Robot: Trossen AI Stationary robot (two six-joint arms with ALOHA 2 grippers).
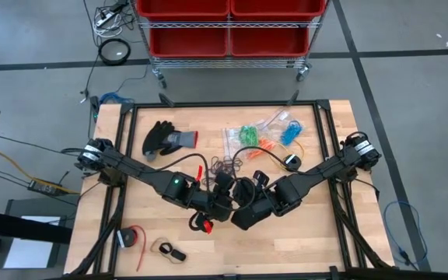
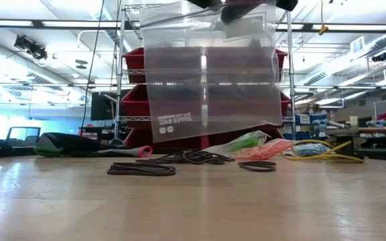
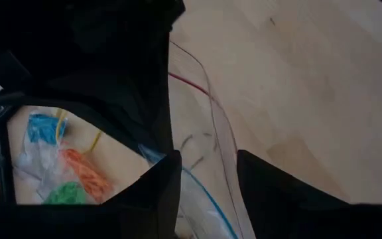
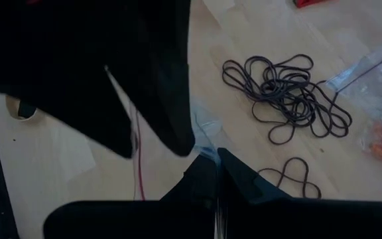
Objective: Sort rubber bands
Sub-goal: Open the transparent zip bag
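Note:
A clear zipper bag point(image 2: 210, 80) hangs over the middle of the table, its lower edge clear of the wood. My right gripper point(image 4: 217, 169) is shut on the bag's top. My left gripper point(image 3: 209, 179) stands open right beside it, and the bag's open rim point(image 3: 225, 149) runs between its fingers. Loose black rubber bands point(image 4: 284, 93) lie in a tangle on the table beyond the grippers, also seen in the high view point(image 1: 224, 165). Green, orange and blue rubber bands lie in small clear bags point(image 1: 264, 136) at the far middle. My right gripper pinches the clear bag's top edge point(image 4: 203, 136) between its two fingers, slanting down from the table's right. The bag hangs below the fingers, lifted clear of the table. My left gripper has a finger point(image 3: 164, 189) on each side of the bag's rim; I cannot tell whether either touches the plastic.
A black and grey glove point(image 1: 166, 138) lies at the far left. A red tape roll point(image 1: 131, 237) and a small dark object point(image 1: 171, 252) lie near the front left, and a red tag is fixed to my left gripper. A yellow cable point(image 2: 334, 155) lies at the far right.

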